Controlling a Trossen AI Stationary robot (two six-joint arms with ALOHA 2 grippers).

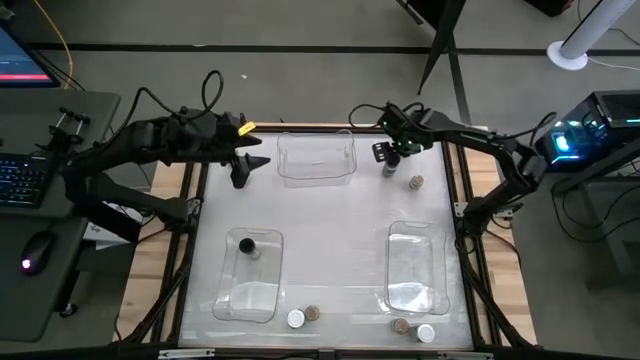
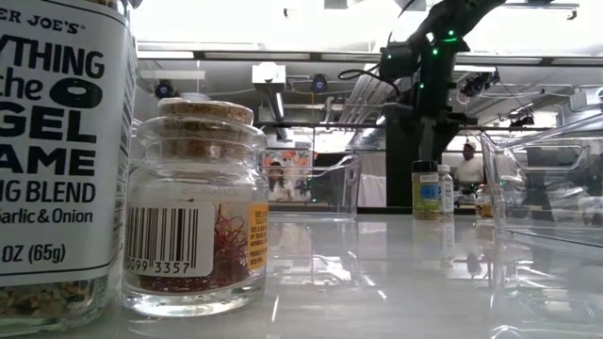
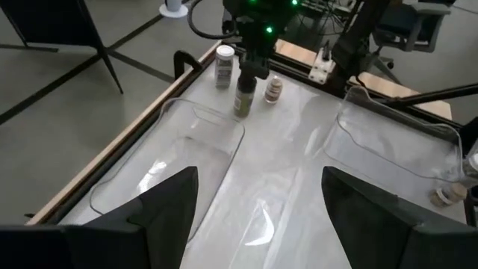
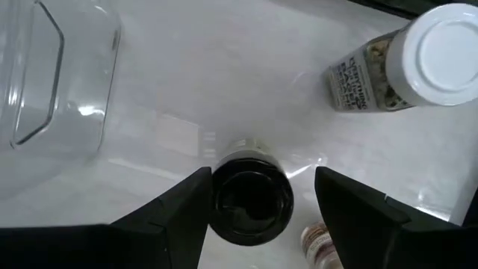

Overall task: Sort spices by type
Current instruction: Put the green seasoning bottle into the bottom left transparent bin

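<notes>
My right gripper (image 4: 261, 217) is open above the table's far right part. Its fingers stand on either side of a black-lidded spice jar (image 4: 250, 198) that stands upright on the table (image 3: 243, 97). One finger is right beside the lid, and a gap shows at the other. A white-lidded jar (image 4: 441, 52) and a tan-lidded jar (image 1: 416, 182) stand close by. My left gripper (image 3: 258, 202) waits open at the far left (image 1: 245, 165), touching nothing. Another black-lidded jar (image 1: 248, 246) stands inside the near left bin.
Three clear bins sit on the table: one at the far middle (image 1: 316, 175), one near left (image 1: 225, 300), one near right (image 1: 440, 250). Near the front edge stand white-lidded (image 1: 296, 318) and tan-lidded (image 1: 312, 314) jars, and another pair (image 1: 400, 325) farther right.
</notes>
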